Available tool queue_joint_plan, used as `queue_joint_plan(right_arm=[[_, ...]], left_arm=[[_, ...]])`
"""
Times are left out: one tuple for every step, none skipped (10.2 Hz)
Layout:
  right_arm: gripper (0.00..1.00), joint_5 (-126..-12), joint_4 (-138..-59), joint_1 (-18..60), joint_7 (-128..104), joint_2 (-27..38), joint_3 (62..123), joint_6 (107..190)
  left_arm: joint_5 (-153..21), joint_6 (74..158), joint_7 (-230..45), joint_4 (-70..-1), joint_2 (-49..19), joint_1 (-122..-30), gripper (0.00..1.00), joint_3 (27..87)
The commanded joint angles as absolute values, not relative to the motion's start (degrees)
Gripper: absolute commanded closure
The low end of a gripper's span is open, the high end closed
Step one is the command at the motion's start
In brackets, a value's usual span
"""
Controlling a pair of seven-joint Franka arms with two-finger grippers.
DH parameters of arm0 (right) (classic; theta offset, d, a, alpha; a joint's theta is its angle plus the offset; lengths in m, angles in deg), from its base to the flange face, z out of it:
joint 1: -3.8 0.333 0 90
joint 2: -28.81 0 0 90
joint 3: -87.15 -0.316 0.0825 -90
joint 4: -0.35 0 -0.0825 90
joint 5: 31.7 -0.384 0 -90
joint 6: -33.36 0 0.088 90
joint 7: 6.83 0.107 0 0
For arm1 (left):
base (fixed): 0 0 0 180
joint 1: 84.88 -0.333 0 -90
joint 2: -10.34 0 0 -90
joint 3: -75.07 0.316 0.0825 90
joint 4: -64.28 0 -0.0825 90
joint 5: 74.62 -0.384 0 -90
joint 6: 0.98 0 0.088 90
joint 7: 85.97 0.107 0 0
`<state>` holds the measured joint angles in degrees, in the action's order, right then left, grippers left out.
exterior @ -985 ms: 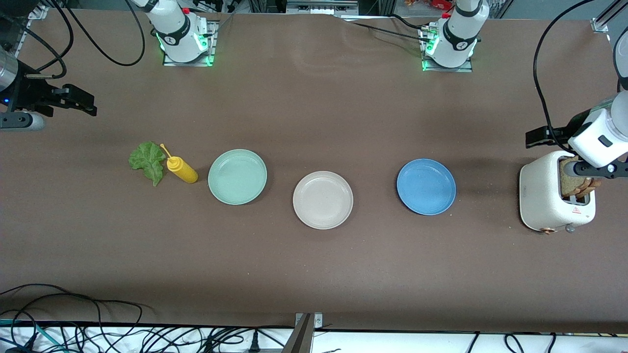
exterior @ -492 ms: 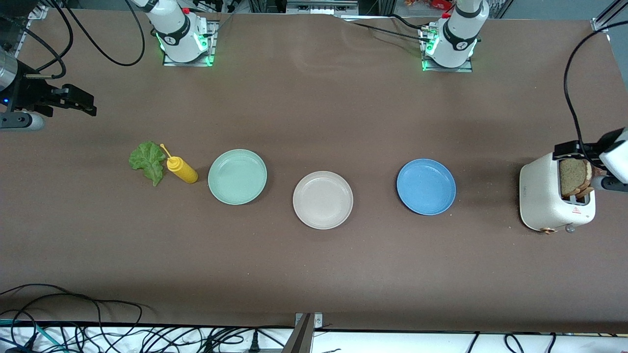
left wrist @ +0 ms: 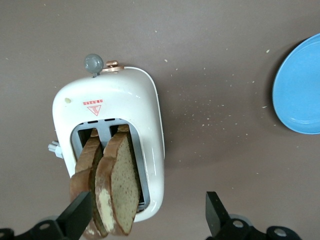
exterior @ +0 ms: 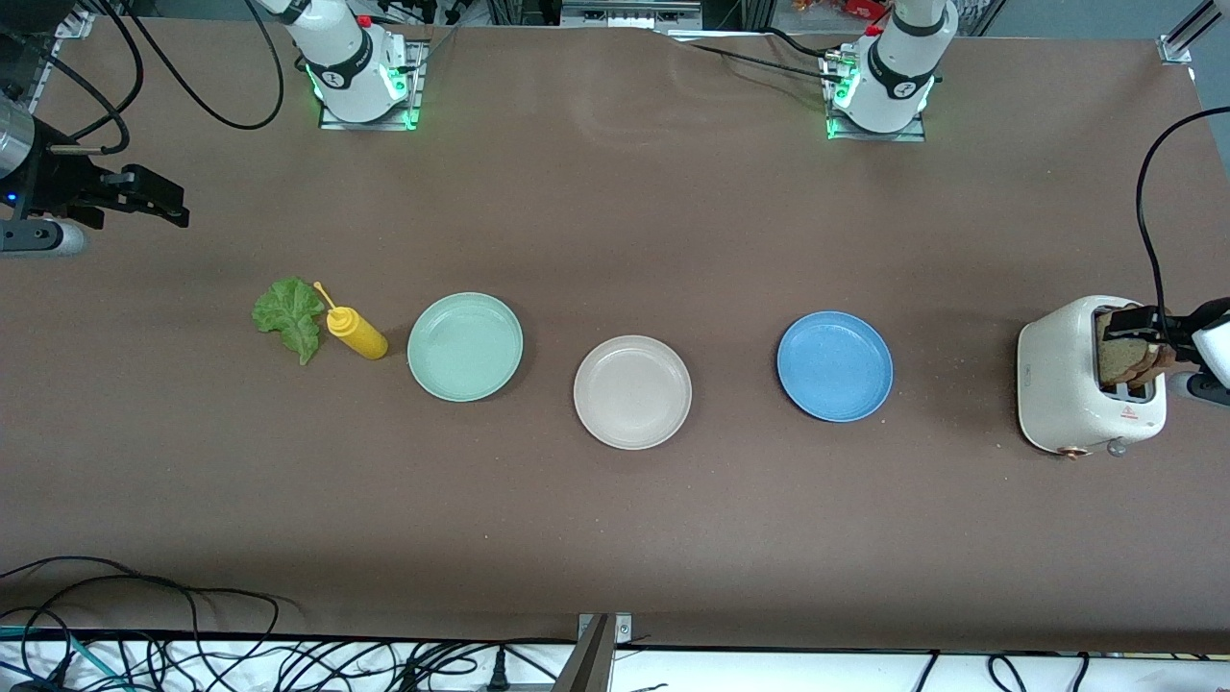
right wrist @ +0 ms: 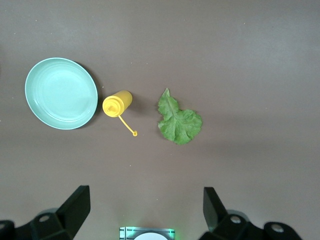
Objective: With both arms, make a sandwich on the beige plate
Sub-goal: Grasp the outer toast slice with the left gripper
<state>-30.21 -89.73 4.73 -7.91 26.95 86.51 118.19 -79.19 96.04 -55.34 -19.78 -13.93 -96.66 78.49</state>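
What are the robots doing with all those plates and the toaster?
They are starting a sandwich. The left end effector is open over the white toaster, where two brown bread slices stick up, not yet gripped. The right end effector waits open above the table at its arm's end. The lettuce leaf lies beside the yellow squeeze bottle. The beige plate, between the mint-green plate and blue plate, has nothing on it.

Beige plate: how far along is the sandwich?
Nothing is assembled yet: the beige plate holds nothing. In hand: the left gripper, open, is over the toaster, lining up on the two bread slices standing in its slots. The right gripper waits open above the table, with the lettuce leaf lying beside the yellow bottle. Left: both slices and the lettuce.
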Motion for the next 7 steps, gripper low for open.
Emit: queue_joint_plan(right_arm=[[0.0,-30.65,-88.77,4.51,-8.59,26.97,86.45,117.12],[0.0,-30.65,-88.77,4.51,-8.59,26.97,86.54,117.03],[0.0,-30.65,-88.77,4.51,-8.59,26.97,86.45,117.03],[0.0,-30.65,-88.77,4.51,-8.59,26.97,86.45,117.03],[0.0,-30.65,-88.77,4.51,-8.59,26.97,86.54,117.03],[0.0,-30.65,-88.77,4.51,-8.59,26.97,86.54,117.03],[0.0,-30.65,-88.77,4.51,-8.59,26.97,86.54,117.03]], left_arm=[[-79.63,99.03,-53.72,-23.07,-13.13,-97.8,0.0,77.88],[-79.63,99.3,-53.72,-23.69,-13.04,-97.98,0.0,77.88],[-79.37,99.3,-53.72,-23.7,-12.95,-98.93,0.0,77.88],[-78.58,99.31,-53.72,-23.87,-12.95,-99.55,0.0,77.8],[-78.31,99.57,-53.72,-24.48,-12.95,-99.91,0.0,77.8],[-78.31,101.22,-53.72,-26.05,-12.6,-100.08,0.0,77.8],[-78.05,102.2,-53.8,-27.11,-12.6,-100.7,0.0,77.71]])
